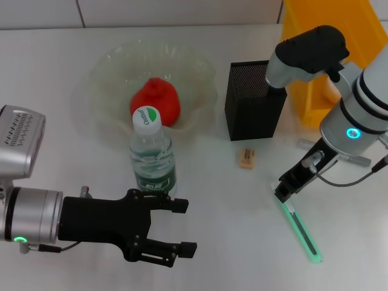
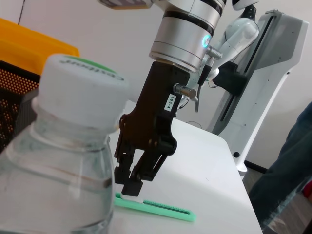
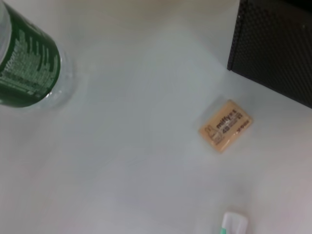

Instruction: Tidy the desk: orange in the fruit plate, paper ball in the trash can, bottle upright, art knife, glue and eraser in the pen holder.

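orange point(image 1: 156, 100) in fruit plate point(image 1: 200, 79), bottle point(image 1: 152, 154) upright

A clear water bottle point(image 1: 151, 154) with a white cap and green label stands upright on the bench, just in front of the clear fruit plate point(image 1: 200, 73) holding an orange-red fruit point(image 1: 159, 100). A tan eraser point(image 1: 247, 158) lies flat before the black mesh pen holder point(image 1: 251, 103). The green art knife point(image 1: 300, 230) lies flat, well right of the bottle
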Robot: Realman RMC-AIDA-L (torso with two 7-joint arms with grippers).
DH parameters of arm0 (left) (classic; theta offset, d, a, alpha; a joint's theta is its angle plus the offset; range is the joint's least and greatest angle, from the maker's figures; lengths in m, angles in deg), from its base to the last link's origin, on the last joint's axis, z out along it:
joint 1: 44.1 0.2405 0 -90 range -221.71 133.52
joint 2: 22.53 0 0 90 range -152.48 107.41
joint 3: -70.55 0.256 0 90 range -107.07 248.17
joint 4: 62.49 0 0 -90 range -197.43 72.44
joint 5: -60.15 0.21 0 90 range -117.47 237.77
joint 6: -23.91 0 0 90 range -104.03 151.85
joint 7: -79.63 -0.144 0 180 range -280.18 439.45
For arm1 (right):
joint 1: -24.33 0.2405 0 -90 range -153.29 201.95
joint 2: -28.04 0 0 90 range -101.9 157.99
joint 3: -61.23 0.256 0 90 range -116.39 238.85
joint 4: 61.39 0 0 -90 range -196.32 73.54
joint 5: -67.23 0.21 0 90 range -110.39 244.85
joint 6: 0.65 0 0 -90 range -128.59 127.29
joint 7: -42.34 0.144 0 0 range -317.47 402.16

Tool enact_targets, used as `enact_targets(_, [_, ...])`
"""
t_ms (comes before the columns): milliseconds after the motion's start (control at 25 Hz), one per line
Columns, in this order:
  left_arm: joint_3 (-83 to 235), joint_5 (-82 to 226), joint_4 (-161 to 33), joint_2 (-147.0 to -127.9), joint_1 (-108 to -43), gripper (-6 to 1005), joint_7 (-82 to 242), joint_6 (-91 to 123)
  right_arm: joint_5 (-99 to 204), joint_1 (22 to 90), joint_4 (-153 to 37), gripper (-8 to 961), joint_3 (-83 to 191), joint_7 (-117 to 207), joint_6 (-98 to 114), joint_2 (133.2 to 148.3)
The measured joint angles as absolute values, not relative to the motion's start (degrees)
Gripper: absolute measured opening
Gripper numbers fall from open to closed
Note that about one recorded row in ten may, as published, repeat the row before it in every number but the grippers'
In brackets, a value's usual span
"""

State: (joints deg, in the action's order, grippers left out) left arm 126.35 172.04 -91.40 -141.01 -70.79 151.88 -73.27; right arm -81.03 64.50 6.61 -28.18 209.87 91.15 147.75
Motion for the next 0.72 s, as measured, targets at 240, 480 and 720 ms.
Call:
enact_targets(240, [126.36,172.03,-91.41,-141.01,-70.65,870,151.81,-73.17,-81.03,64.51,5.81,308,-28.83,210.48,90.02,147.75])
enact_targets(480, [126.42,172.03,-91.41,-141.01,-70.58,870,151.79,-72.80,-80.31,64.54,5.69,312,-28.89,210.81,89.44,147.75])
enact_targets(720, [126.45,172.03,-91.41,-141.01,-70.64,870,151.75,-72.76,-80.16,64.72,5.51,310,-29.66,211.01,89.34,147.75])
